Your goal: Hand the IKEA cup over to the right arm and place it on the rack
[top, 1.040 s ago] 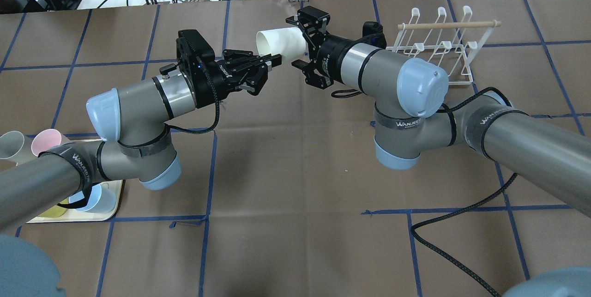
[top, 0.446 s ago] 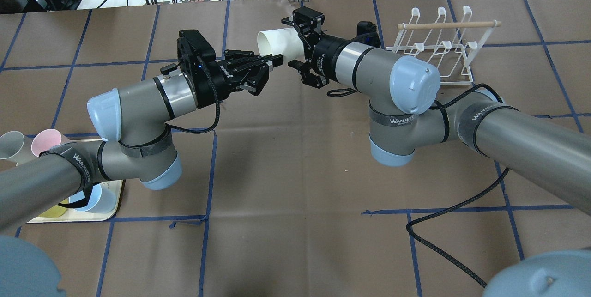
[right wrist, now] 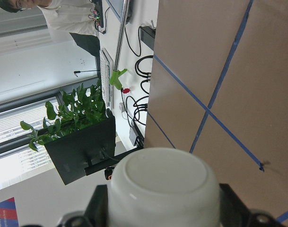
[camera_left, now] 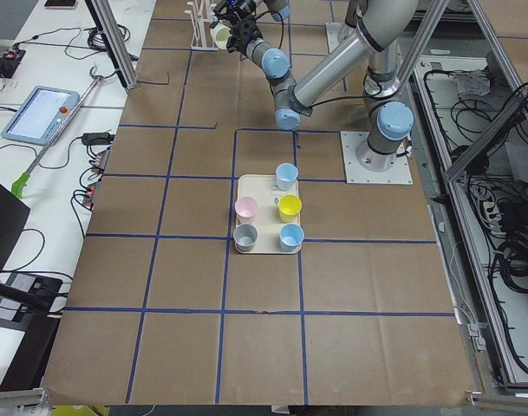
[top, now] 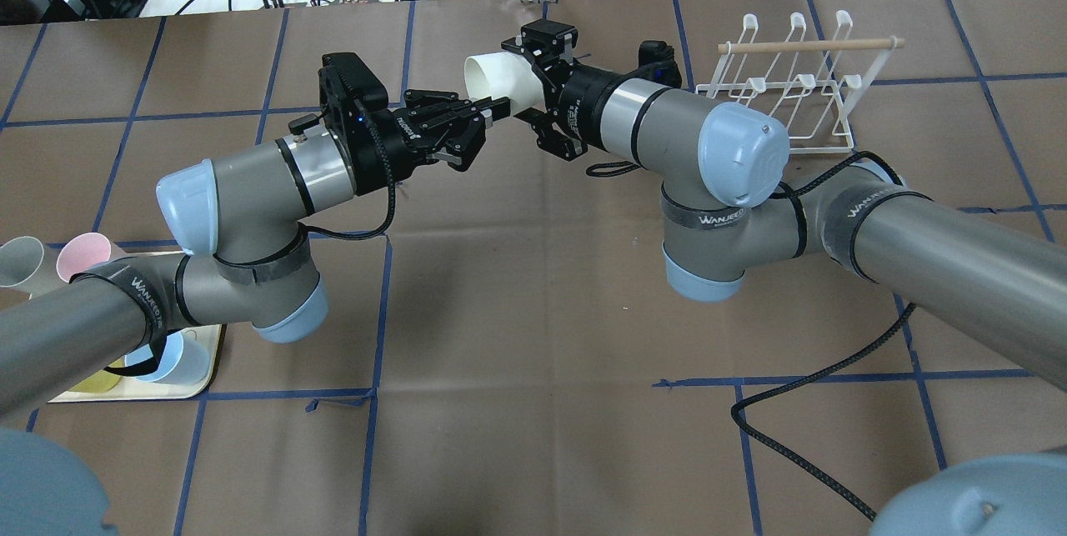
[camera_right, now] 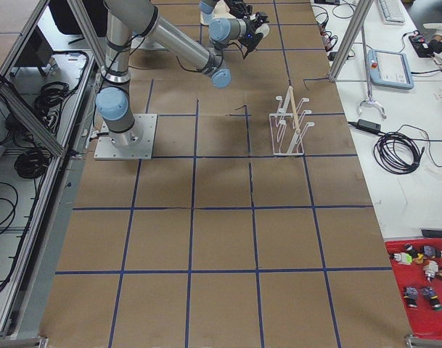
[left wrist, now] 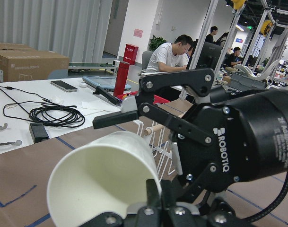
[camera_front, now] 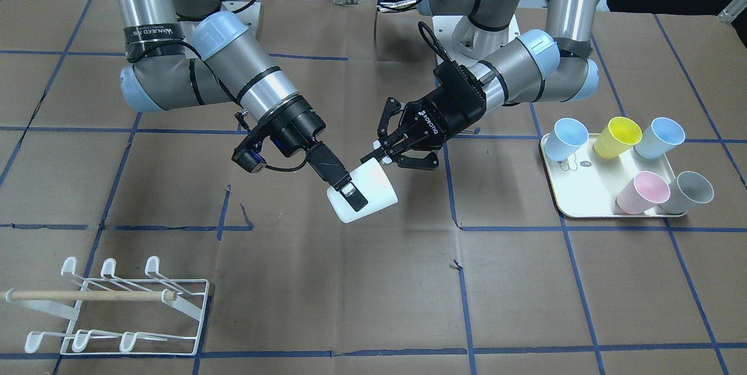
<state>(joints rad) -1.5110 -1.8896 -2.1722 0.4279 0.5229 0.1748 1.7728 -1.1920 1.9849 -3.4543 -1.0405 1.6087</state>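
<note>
Advancing: right gripper (top: 521, 77) has slid over IKEA cup (top: 494, 74) base, fingers spread either side, unclamped; left gripper (top: 498, 108) still pinches rim, cup aloft mid-table; handover imminent; rack (top: 809, 45) awaits.

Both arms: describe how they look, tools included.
Left arm and right arm: silver-grey tubes, light-blue joint caps, black bands lettered WANJEED. A black braided cable trails from the right one. Left tool: black, compact, short linkage fingers, white ROBOTIQ lettering. Right tool: black, also marked ROBOTIQ, with the same short linkage fingers.
</note>
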